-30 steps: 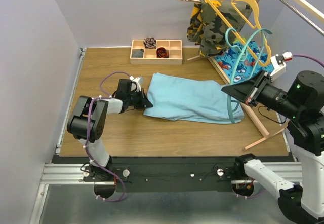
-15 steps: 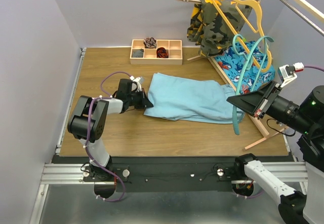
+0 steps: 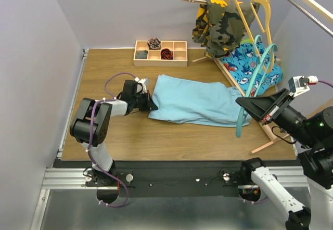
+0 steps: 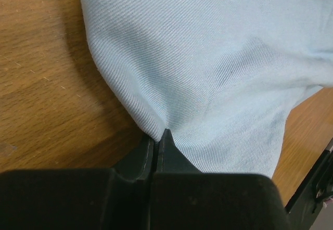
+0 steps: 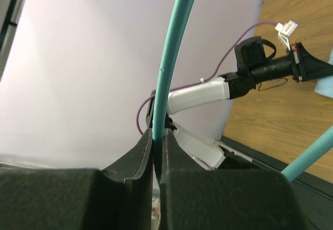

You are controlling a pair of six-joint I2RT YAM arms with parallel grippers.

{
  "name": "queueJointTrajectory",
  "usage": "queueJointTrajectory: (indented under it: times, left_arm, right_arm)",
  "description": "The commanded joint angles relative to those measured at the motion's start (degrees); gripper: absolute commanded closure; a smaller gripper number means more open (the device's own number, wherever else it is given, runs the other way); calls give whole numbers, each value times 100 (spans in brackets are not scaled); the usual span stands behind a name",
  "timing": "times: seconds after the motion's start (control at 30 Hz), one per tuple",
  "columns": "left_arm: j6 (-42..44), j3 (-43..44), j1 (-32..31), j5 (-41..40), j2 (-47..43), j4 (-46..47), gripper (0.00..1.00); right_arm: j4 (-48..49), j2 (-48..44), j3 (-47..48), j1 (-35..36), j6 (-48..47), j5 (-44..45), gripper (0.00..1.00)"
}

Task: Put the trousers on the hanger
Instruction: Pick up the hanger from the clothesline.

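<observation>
Threading was in hand: left tool (image 4: 156,135) pinched shut on the trousers (image 4: 208,58), right tool (image 5: 157,136) clamped the hanger (image 5: 167,58) (held aloft); next, probably, bringing bar to cloth.

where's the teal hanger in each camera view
top external: the teal hanger is at the right, tilted, gripped by the right claw just past the end of the trousers.
left wrist: not in it, only trousers and table.
right wrist: a teal rod rising out of the claw, centre frame.
shared landmark: the wooden table, seen in all three.
</observation>
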Motion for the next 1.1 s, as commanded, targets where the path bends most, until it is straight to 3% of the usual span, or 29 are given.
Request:
queueJointTrajectory:
  times: [0.0, 0.43, 1.07]
  left_arm:
    - [203, 155, -157, -500, -39, -452, 100]
    - [255, 147, -209, -677, -470, -575, 100]
    - [238, 147, -473, -677, -356, -505, 100]
  right_arm:
    - [815, -29, -184, 9, 575, 384, 99]
    - [929, 174, 265, 9, 1085, 744, 99]
    - [999, 367, 845, 9, 839, 1060, 99]
